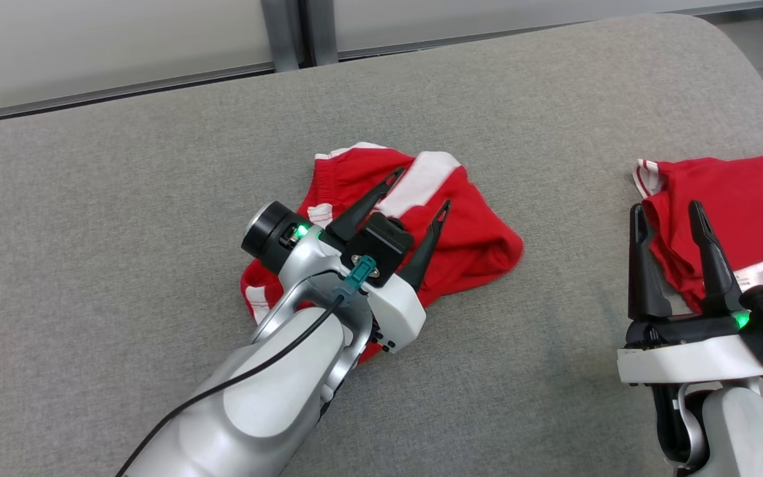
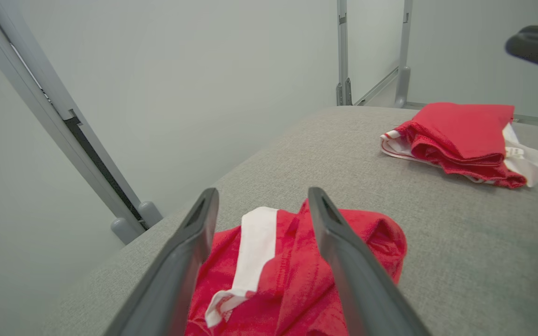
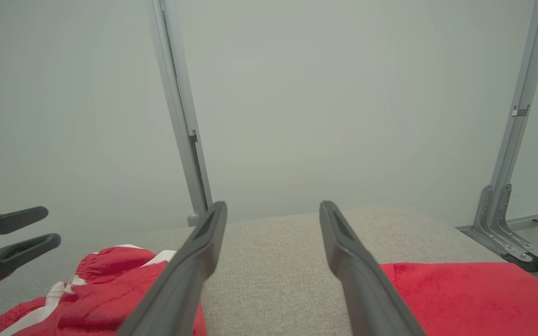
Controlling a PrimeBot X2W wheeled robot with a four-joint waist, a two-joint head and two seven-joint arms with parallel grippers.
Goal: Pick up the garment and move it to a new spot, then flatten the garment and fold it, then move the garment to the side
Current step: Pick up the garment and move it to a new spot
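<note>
A crumpled red garment with white stripes lies in a heap in the middle of the grey padded surface. My left gripper hovers just over it, open, with its fingers spread above the cloth and nothing between them. In the left wrist view the garment sits below and between the open fingers of that gripper. My right gripper stands open at the right, empty. The right wrist view shows its gripper open over bare surface, with the garment at lower left.
A second red and white garment lies folded at the right edge, just beyond my right fingertips; it also appears in the left wrist view and the right wrist view. Grey metal frame posts and pale wall panels stand behind the surface.
</note>
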